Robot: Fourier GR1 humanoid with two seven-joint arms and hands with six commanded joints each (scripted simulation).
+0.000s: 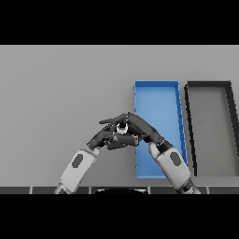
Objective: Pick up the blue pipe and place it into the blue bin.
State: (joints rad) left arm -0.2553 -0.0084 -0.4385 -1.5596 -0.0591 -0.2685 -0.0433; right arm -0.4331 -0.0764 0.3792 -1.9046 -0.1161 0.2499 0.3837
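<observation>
My right hand [138, 126] reaches left from the blue bin's side, with its fingers and thumb curled round a small object. Only a pale round end of that object [122, 127] shows between them, so I take it for the pipe; its colour is hidden. The hand holds it just left of the blue bin [156, 95], a long open tray whose near left part lies under my right wrist. My left hand [106, 138] sits right below and beside the right hand, touching or nearly touching it, fingers curled round the same object.
A black bin [231, 126] of the same long shape stands just right of the blue one. Grey table stretches to the left and far side.
</observation>
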